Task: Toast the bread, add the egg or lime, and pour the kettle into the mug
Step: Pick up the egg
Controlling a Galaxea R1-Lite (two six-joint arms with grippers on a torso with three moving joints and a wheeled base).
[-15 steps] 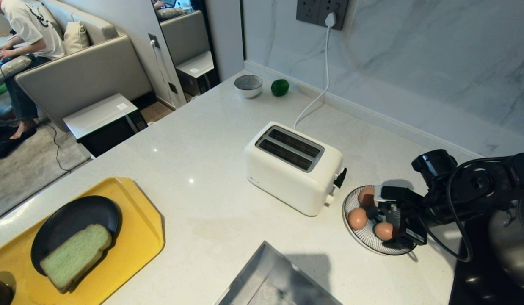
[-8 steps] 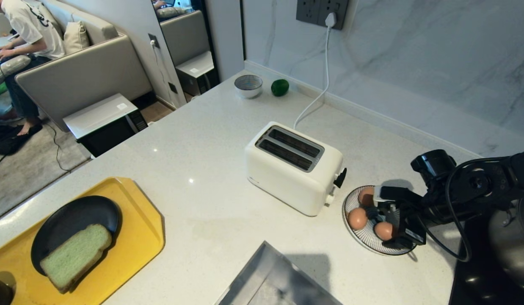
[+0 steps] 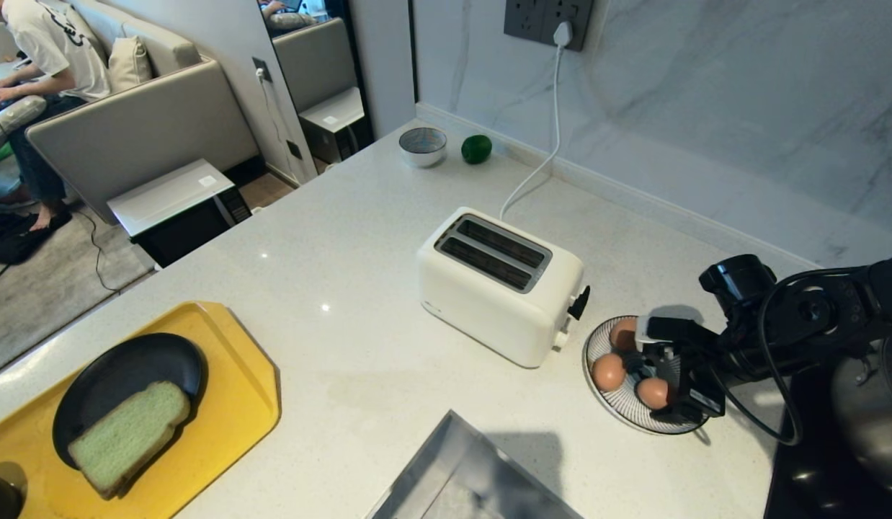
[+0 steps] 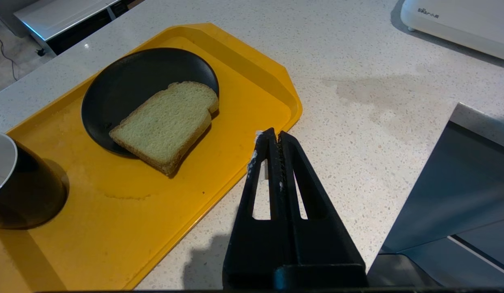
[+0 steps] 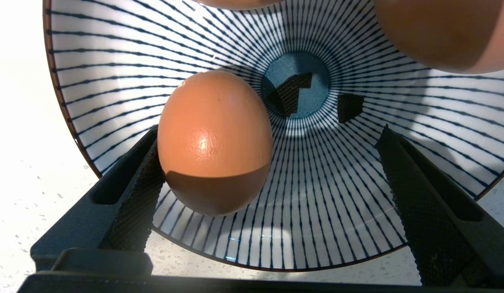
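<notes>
The bread (image 3: 129, 437) lies flat on a black plate (image 3: 122, 367) at the near left of the surface (image 3: 359, 346), partly overhanging the plate's near rim onto a yellow tray (image 3: 230, 418). Its position matches the earlier frames. The mug (image 4: 16, 183), black outside and white inside, stands on the same tray near the plate, only partly in view.

The lime (image 3: 476, 148) sits at the far edge of the surface, just beside a small grey patterned bowl (image 3: 422, 145); neither has shifted. The kettle is not identifiable in any view.

A white two-slot toaster (image 3: 500, 285) stands mid-surface with both slots empty, its cord running up to a wall socket (image 3: 547, 21).

Right of the toaster is a striped bowl (image 3: 597, 346) holding three brown eggs (image 3: 608, 371). The right hand (image 3: 666, 378) is lowered into this bowl with fingers spread wide. In the wrist view one egg (image 5: 214, 140) lies against the inner face of one finger (image 5: 142, 195), while the other finger stands well apart from it; nothing is gripped. Compared with the earlier frames the right hand shows no discernible change of place.

The left hand (image 4: 273, 138) hangs above the surface just off the tray's edge, fingers pressed together, holding nothing.

In the background a seated person (image 3: 35, 58) has moved a foot and forearm slightly since the earliest frame. No other difference noted.
</notes>
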